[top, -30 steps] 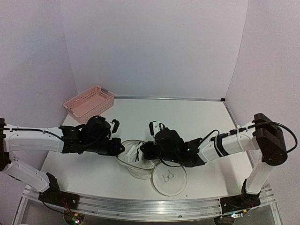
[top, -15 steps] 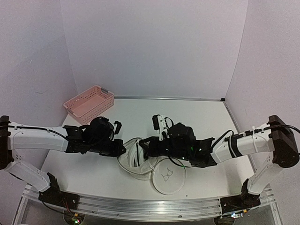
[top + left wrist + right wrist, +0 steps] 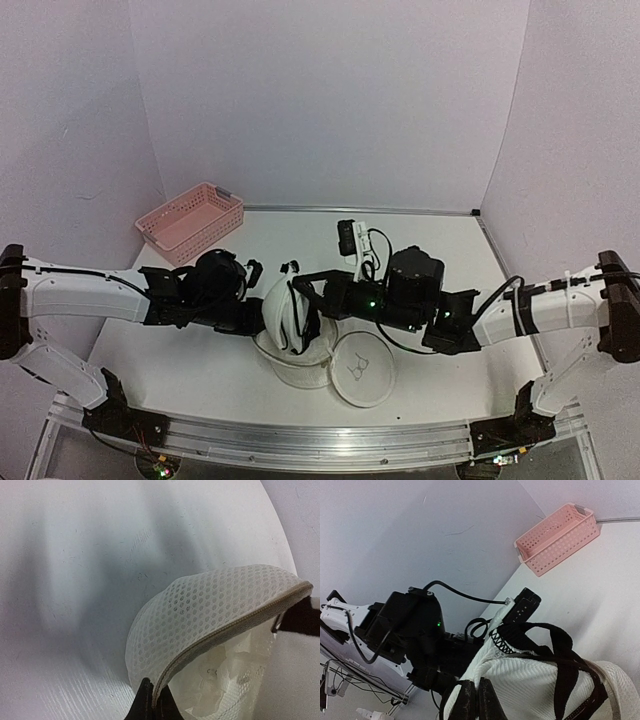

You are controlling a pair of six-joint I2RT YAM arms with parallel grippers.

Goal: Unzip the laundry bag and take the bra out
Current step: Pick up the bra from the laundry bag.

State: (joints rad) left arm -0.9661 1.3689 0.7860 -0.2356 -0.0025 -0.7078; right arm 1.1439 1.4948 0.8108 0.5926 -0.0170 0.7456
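The right claw is shut on the ribbed white fabric of the bra, which stands nearly on edge just ahead of its fingertips, long axis running up and away, dark straps at the far end. Directly below that claw sits the unzipped laundry bag, its mesh rim pinched in the closed left claw on the bra's other side. Whether the bra's lower edge clears the bag is hard to tell from above.
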